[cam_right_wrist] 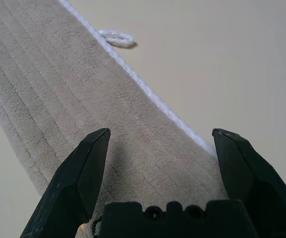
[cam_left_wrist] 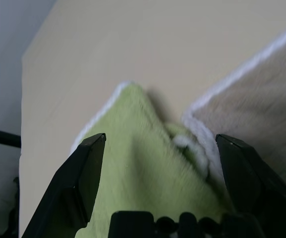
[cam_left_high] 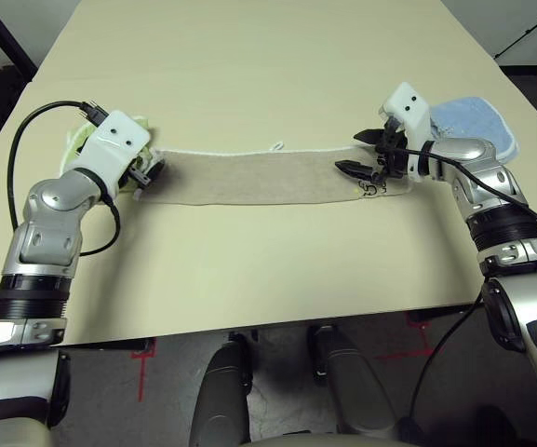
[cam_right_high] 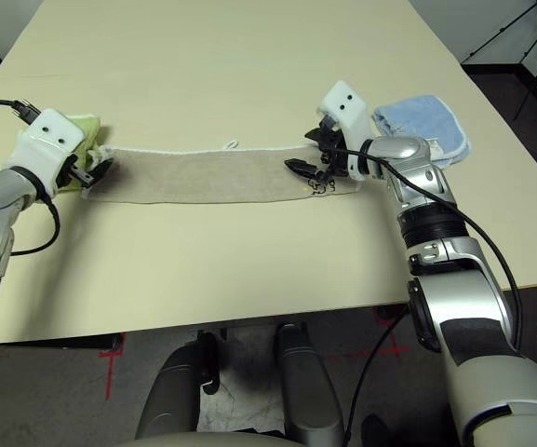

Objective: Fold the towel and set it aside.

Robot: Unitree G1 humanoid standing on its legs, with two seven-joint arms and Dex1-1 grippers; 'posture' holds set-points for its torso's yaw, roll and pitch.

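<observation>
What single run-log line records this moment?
towel: long strip, flat on table | left pincer: open at its left end | right pincer: open over right end

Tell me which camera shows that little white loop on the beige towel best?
The right wrist view: the loop lies close and plain beside the towel edge. Both eye views show it as a tiny speck at the far edge.

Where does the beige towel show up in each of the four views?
Left eye: beige towel is a long strip across mid-table.
Right eye: same strip, mid-table.
Left wrist: one end, beside the green cloth.
Right wrist: runs diagonally.
Shared landmark: white loop tag.
</observation>
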